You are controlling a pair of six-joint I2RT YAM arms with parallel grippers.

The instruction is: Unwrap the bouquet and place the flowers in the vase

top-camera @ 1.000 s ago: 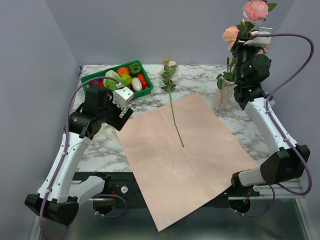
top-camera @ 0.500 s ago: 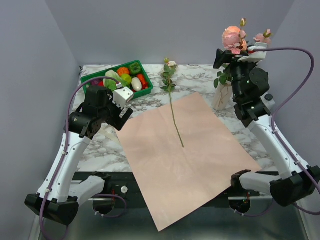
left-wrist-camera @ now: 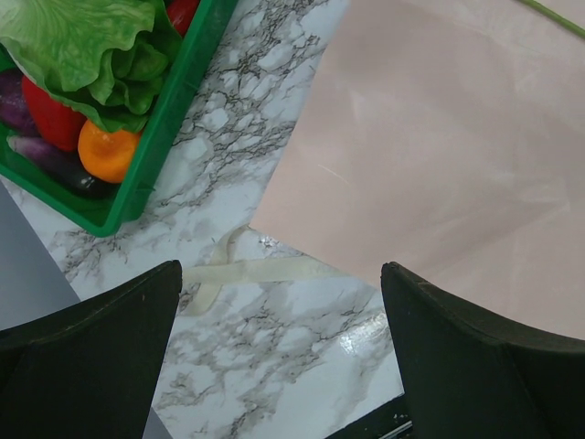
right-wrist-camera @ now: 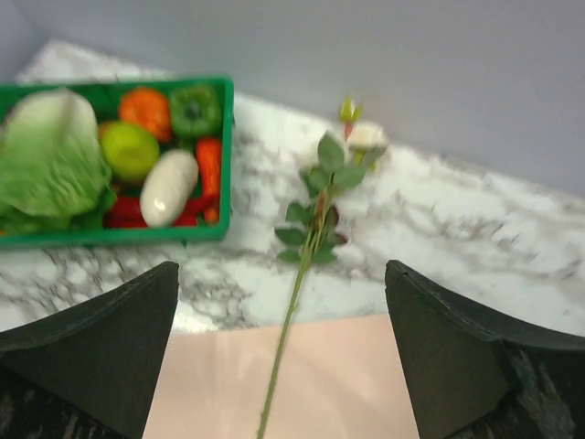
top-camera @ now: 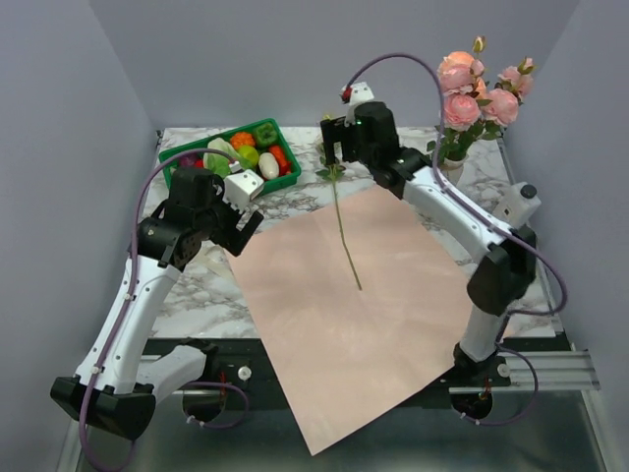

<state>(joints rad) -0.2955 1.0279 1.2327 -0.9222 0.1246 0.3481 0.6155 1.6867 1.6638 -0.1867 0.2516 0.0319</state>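
Observation:
The pink paper [top-camera: 364, 305] lies unwrapped and flat on the table. One flower [top-camera: 340, 218] remains on it, stem on the paper and leafy head on the marble. Several pink roses [top-camera: 472, 84] stand in the vase [top-camera: 451, 169], which is mostly hidden behind my right arm. My right gripper [top-camera: 336, 152] hangs open above that flower's head; in the right wrist view the stem [right-wrist-camera: 294, 297] runs between the open jaws of the gripper [right-wrist-camera: 283, 366]. My left gripper [top-camera: 241, 224] is open and empty over the paper's left corner. The cream ribbon [left-wrist-camera: 247, 272] lies on the marble ahead of the left gripper [left-wrist-camera: 283, 352].
A green crate [top-camera: 287, 184] of toy vegetables sits at the back left, close to my left gripper and seen as the crate [left-wrist-camera: 169, 128] in the left wrist view. Grey walls close in the table on three sides.
My right gripper opened and let go of the roses, which now stand in the vase. The right arm then swung left to above the lone flower. The left arm stayed put.

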